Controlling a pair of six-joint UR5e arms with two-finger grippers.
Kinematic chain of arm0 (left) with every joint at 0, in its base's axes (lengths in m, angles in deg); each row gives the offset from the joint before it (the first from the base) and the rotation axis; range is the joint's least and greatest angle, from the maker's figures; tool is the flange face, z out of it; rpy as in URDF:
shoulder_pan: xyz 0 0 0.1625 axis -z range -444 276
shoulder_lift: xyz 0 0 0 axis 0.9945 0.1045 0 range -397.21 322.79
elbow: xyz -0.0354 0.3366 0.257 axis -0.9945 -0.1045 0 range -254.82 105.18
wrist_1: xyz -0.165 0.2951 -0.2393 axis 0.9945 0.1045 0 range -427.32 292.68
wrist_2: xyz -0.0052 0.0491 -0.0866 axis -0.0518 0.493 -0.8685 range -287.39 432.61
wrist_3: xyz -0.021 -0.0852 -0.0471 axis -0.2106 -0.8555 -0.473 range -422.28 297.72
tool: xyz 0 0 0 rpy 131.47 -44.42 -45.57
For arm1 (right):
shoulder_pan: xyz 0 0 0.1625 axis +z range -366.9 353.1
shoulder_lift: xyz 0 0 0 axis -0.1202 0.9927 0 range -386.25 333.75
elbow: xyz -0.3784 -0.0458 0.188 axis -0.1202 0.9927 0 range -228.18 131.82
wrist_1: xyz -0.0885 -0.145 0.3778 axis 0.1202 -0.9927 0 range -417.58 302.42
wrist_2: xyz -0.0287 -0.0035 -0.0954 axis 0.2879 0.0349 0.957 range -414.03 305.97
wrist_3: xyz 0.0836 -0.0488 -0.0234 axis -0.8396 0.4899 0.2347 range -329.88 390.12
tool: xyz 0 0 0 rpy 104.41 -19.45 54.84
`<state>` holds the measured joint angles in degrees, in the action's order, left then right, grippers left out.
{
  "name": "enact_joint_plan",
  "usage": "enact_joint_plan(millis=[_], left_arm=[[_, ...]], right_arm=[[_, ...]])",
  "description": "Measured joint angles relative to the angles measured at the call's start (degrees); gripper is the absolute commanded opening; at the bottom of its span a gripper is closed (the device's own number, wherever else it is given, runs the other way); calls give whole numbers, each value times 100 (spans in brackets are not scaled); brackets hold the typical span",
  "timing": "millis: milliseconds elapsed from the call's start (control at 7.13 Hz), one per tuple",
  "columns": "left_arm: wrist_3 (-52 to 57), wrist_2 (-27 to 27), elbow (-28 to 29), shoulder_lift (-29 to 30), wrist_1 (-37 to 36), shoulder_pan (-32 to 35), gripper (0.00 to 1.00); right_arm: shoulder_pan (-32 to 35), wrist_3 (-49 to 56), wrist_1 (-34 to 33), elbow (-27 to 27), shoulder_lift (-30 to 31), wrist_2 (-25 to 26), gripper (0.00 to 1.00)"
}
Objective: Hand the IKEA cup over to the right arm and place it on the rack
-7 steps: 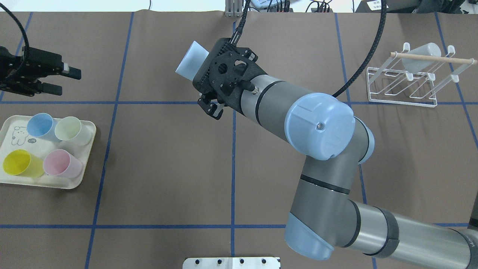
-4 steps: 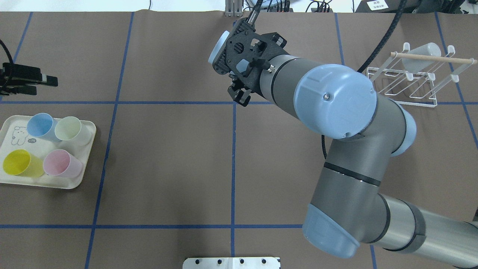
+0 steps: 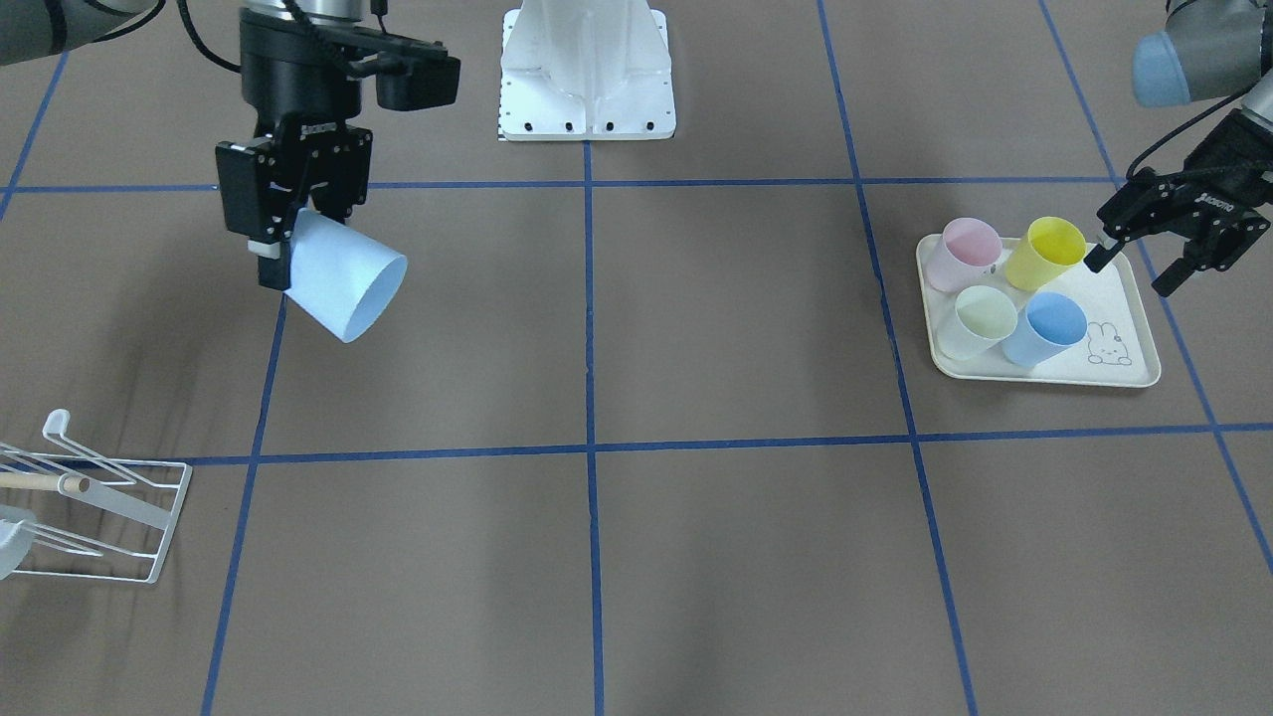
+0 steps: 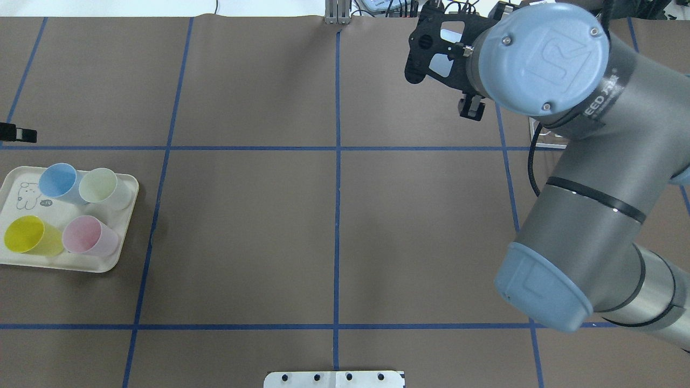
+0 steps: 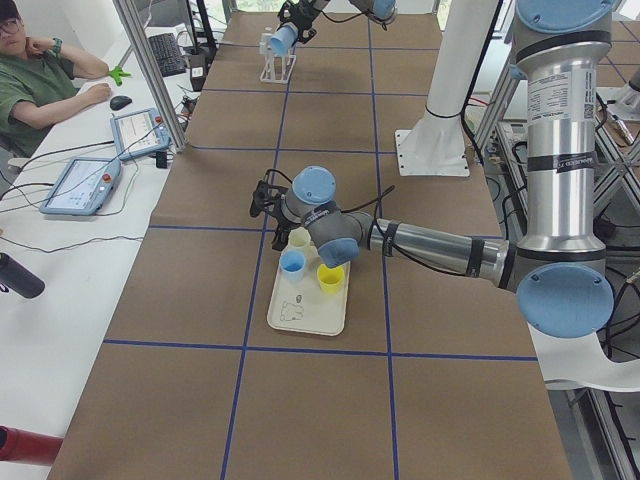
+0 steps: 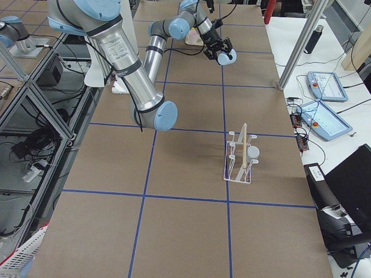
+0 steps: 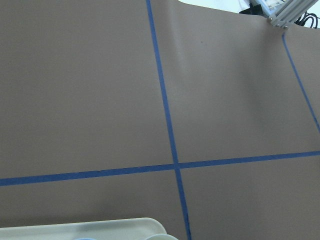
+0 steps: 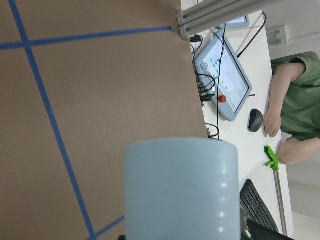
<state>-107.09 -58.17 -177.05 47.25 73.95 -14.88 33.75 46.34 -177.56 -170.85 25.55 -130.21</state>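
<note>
The right tool (image 3: 286, 249) held the pale blue cup (image 3: 348, 283) clamped and tilted above the surface (image 3: 696, 328) at ten o'clock in the front view, rack (image 3: 109, 517) at eight, while the left tool (image 3: 1129, 275) hung spread open beside the tray (image 3: 1094, 370) at three.

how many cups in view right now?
6. Four on the tray: pink cup, yellow cup, green cup, blue cup. One pale blue cup held in the right gripper. One grey cup on the rack; none seem hidden.
</note>
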Motion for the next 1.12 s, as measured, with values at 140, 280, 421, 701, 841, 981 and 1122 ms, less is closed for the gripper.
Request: enact_joint_plan(millis=[140, 280, 421, 701, 841, 981, 1122], left_arm=[[429, -51, 150, -25, -9, 170, 100], [859, -195, 355, -31, -16, 426, 100], [1244, -496, 603, -18, -19, 748, 100], [1746, -1069, 976, 26, -15, 1298, 100], [1820, -1158, 1036, 34, -15, 1402, 100], [1844, -1190, 1062, 40, -17, 1441, 100], [1850, -1200, 1069, 41, -15, 1456, 100]], right_arm=[[171, 627, -558, -62, 12, 71, 44], [279, 1300, -1066, -99, 21, 296, 44], [323, 1907, -1459, -111, 57, 589, 47], [347, 2943, -1802, -114, 397, 1104, 57], [347, 3344, -1815, -112, 659, 1256, 57], [344, 3584, -1809, -102, 923, 1322, 57], [341, 3735, -1796, -77, 1143, 1342, 57]])
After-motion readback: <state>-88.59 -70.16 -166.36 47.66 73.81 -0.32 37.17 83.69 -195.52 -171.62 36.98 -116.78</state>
